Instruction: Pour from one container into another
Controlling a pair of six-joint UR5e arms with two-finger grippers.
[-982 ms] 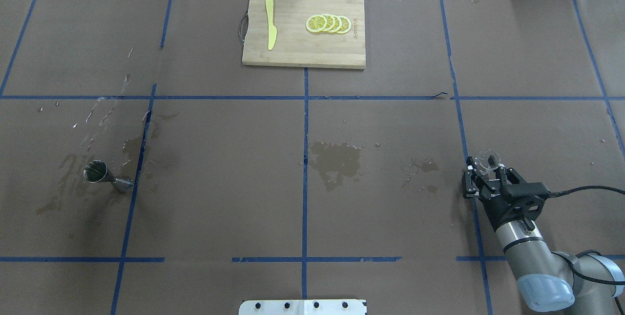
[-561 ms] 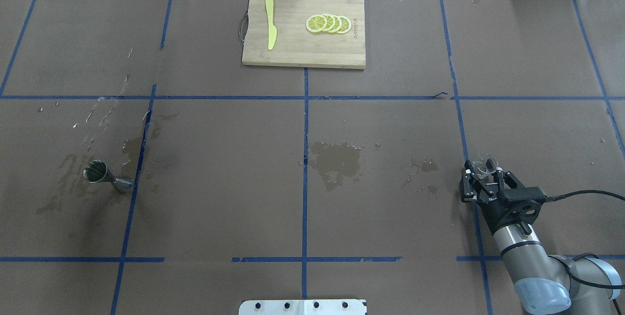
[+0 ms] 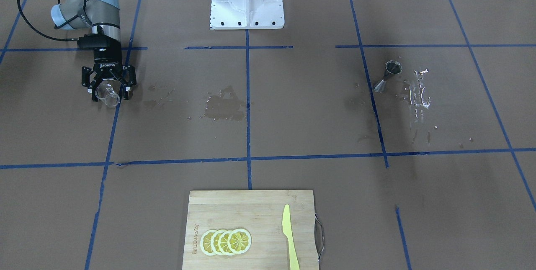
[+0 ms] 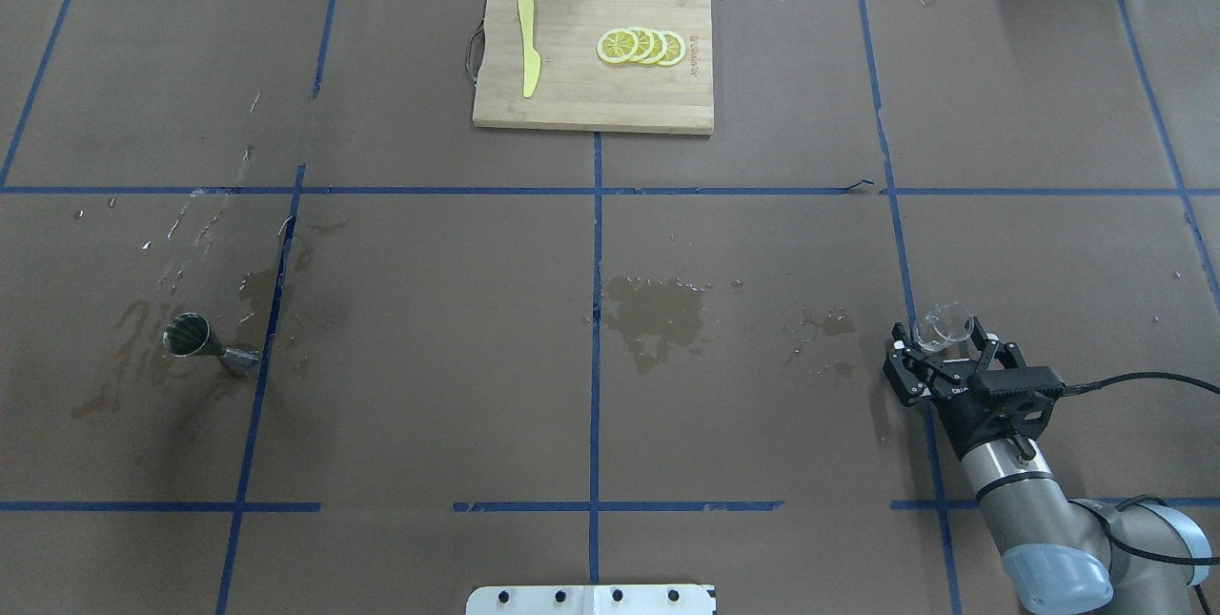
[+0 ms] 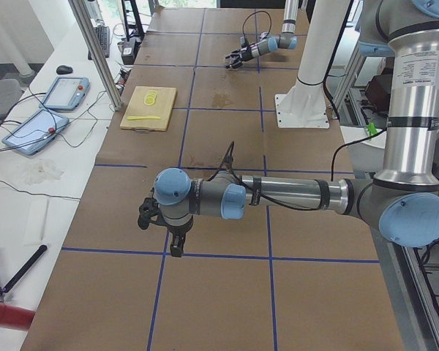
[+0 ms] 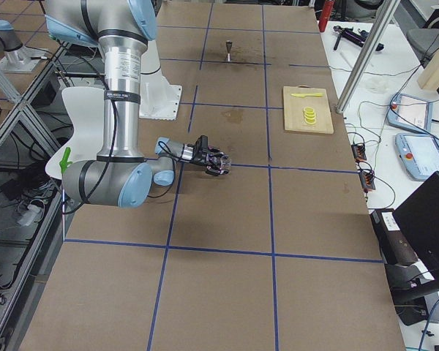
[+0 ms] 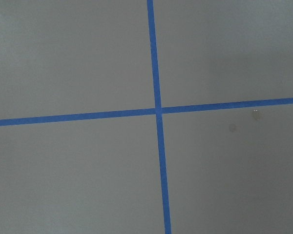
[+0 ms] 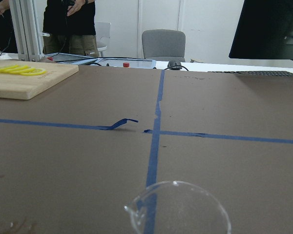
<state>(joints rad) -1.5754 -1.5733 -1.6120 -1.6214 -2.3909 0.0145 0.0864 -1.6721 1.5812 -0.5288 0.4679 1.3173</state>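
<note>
The small clear glass [image 4: 944, 327] stands on the brown table at the near right, also in the front-facing view [image 3: 106, 94] and low in the right wrist view [image 8: 178, 209]. My right gripper [image 4: 942, 350] is open, its fingers spread on either side of the glass and apart from it. The steel jigger [image 4: 205, 343] stands far off at the table's left [image 3: 387, 75]. My left gripper [image 5: 172, 238] shows only in the exterior left view, hovering above the table, and it is open.
A wooden cutting board [image 4: 572, 100] with lemon slices [image 4: 640, 47] and a yellow knife [image 4: 527, 45] lies at the far middle. Wet patches [image 4: 653, 310] mark the centre and the paper around the jigger. A person [image 8: 68, 24] stands beyond the table.
My right gripper's fingers have spread apart and let go of the glass, and the hand has drawn back a little toward the robot. The jigger has not moved.
</note>
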